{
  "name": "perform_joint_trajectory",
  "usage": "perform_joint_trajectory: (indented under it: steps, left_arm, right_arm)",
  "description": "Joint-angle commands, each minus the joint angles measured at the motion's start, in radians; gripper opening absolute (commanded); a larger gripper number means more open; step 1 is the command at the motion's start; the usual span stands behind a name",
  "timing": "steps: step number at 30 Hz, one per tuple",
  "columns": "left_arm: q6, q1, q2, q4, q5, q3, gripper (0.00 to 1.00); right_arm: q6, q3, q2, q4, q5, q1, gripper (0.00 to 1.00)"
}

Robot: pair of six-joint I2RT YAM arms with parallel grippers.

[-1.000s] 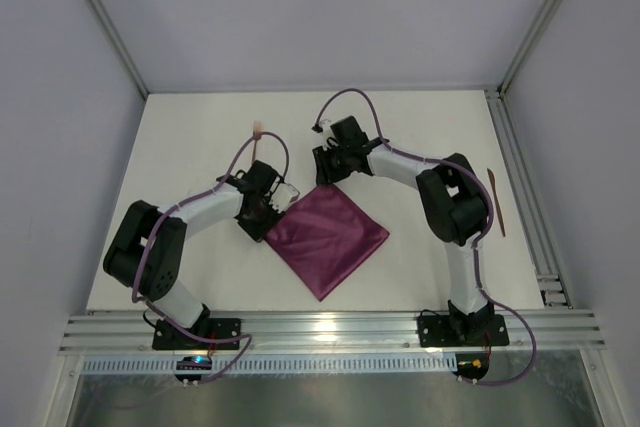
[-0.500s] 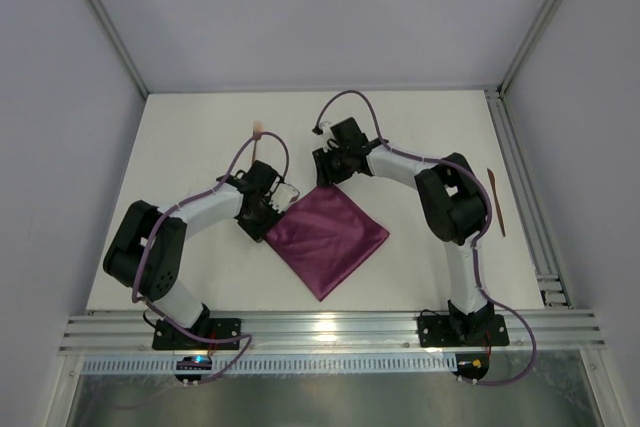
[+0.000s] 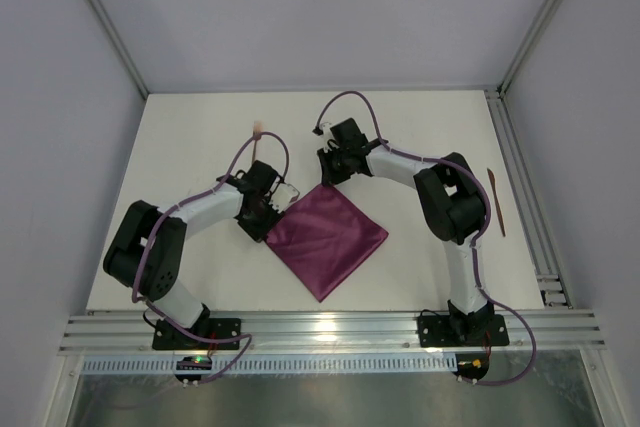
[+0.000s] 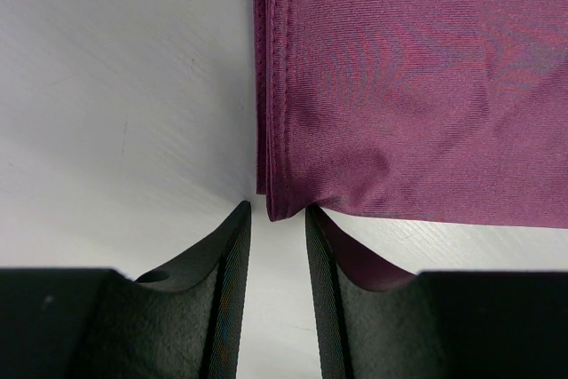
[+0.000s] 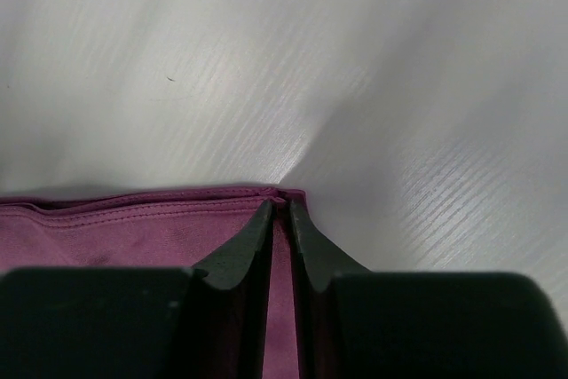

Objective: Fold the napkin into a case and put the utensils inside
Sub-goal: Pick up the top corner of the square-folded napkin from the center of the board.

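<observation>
1. The white table (image 3: 190, 137) lies bare from the left arm out to its left edge. This is the widest open stretch on that half.
2. The fork (image 3: 259, 139) lies alone toward the far side, its pale head pointing away from the arm bases. It is near the left arm's cable and well apart from the cloth.
3. The left gripper (image 4: 277, 212) sits low at the left corner of the napkin (image 3: 326, 239). Its jaws stand apart, with bare table showing between them. The corner's tip lies just at the mouth of the gap and is not clamped. A strip of cloth shows against the outer side of one finger (image 4: 318, 264).
4. The napkin lies flat mid-table as a folded diamond, and stacked hems show along its left edge. Open table surrounds its near and right edges.
5. The right gripper (image 5: 280, 203) is at the napkin's far corner, its jaws drawn nearly together and pinching the hem.
6. The second utensil (image 3: 496, 202) lies far right beside the rail (image 3: 522, 187), well apart from everything else.
7. Count: two arms, two grippers, one napkin, two utensils.
</observation>
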Motion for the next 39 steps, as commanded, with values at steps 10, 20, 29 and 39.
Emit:
perform_joint_trajectory:
  steps: [10, 20, 29, 39]
  left_arm:
    - [0.015, 0.003, -0.003, 0.004, 0.008, 0.034, 0.33]
    - [0.015, 0.003, 0.0, 0.003, 0.007, 0.037, 0.33]
    - [0.017, 0.003, 0.006, 0.004, 0.007, 0.038, 0.33]
    - [0.017, 0.003, 0.013, 0.003, 0.007, 0.038, 0.33]
  right_arm:
    - [-0.005, -0.051, -0.09, 0.043, 0.069, 0.02, 0.14]
    - [-0.009, -0.068, -0.124, 0.032, 0.082, 0.028, 0.2]
    - [-0.006, -0.107, -0.147, 0.044, 0.083, 0.039, 0.23]
    - [-0.009, -0.087, -0.104, 0.041, 0.073, 0.039, 0.24]
